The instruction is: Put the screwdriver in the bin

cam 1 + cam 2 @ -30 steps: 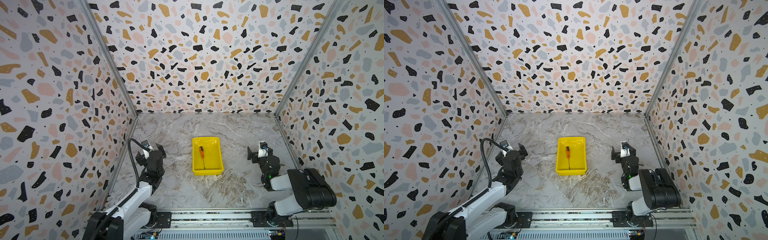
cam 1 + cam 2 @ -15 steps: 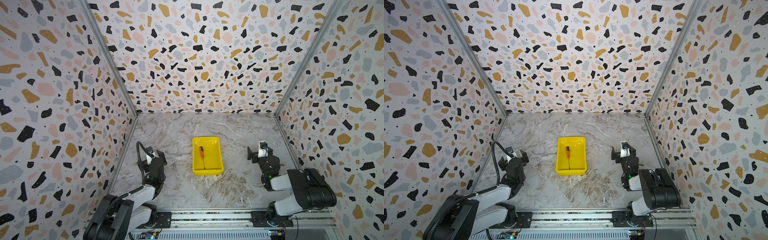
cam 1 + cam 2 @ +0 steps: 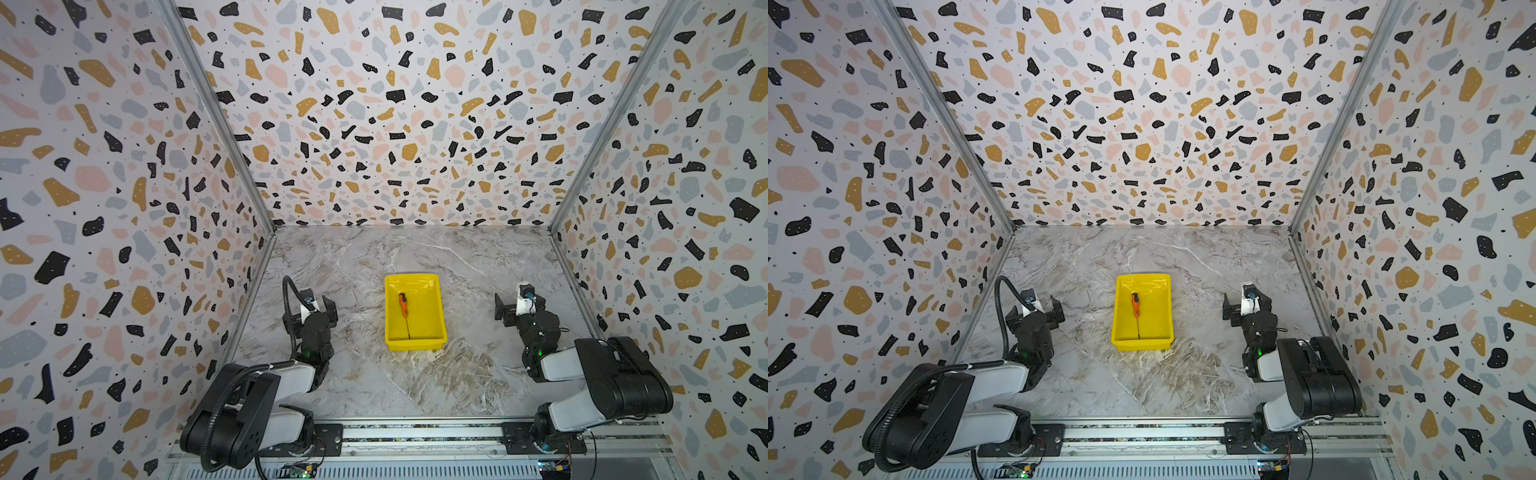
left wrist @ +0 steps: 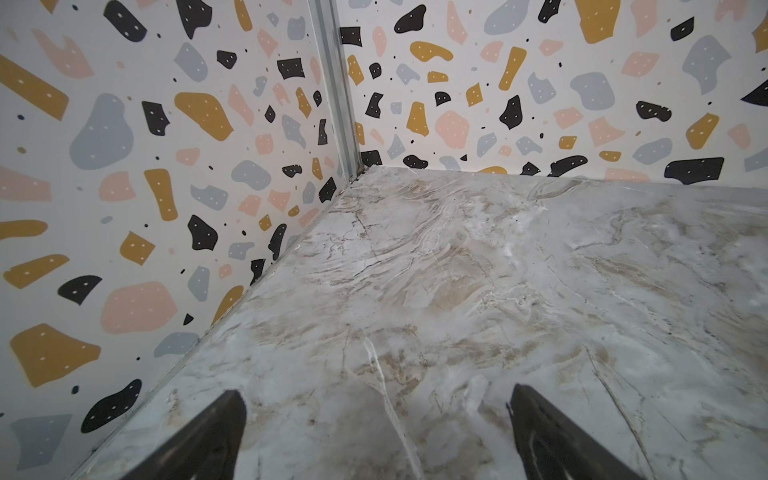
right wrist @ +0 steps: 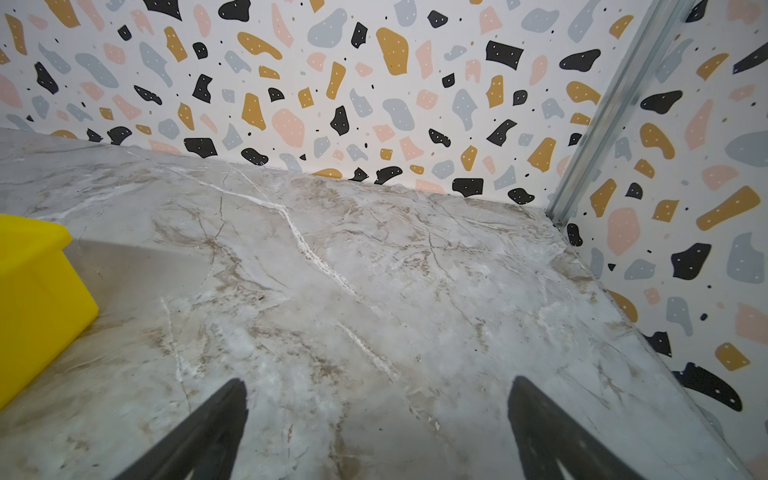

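The screwdriver [image 3: 404,309] lies in the bin [image 3: 426,311]; task looks done. Both spread: left hand [image 4: 376,397] at its 9 o'clock, right hand [image 5: 376,386] at 3

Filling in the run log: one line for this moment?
screwdriver: in bin | left hand: open, empty | right hand: open, empty

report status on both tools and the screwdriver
Open and empty: left tool and right tool, either side of the bin. The screwdriver lies flat inside it. Nothing in the way.
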{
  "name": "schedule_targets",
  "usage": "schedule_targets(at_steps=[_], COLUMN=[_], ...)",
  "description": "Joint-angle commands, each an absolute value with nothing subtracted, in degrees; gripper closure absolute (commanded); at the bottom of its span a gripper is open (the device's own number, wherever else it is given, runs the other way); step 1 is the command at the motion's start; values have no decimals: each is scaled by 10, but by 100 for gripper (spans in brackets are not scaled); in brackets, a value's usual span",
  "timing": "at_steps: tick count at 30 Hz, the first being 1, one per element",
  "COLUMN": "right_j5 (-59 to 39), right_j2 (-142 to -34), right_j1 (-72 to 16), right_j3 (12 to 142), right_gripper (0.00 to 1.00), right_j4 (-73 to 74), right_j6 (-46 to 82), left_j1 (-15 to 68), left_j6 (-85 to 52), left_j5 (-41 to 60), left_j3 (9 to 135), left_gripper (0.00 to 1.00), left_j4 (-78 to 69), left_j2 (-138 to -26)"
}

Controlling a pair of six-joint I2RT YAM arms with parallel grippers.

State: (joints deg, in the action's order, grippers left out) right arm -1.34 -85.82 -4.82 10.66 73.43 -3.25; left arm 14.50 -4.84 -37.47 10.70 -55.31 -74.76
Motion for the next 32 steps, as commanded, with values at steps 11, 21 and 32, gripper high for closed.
schedule_targets(at_steps=[11,21,32], right_j5=[-22,-50,-54], right_j2=[-851,-856,-855], right_j1=[-46,-32,-30], right_j3=[110,120,120], right_gripper=[1,1,1], right_j4=[728,714,712], right_j6=[-30,-22,-22], left_j1=[136,135,134], left_j6=[-17,-17,-18], left_j5=[-295,-294,-292], left_j3=[101,104,104], left_gripper=[0,0,0], left_j4=[-612,-609,-608], left_j2=[-747,-748,-748])
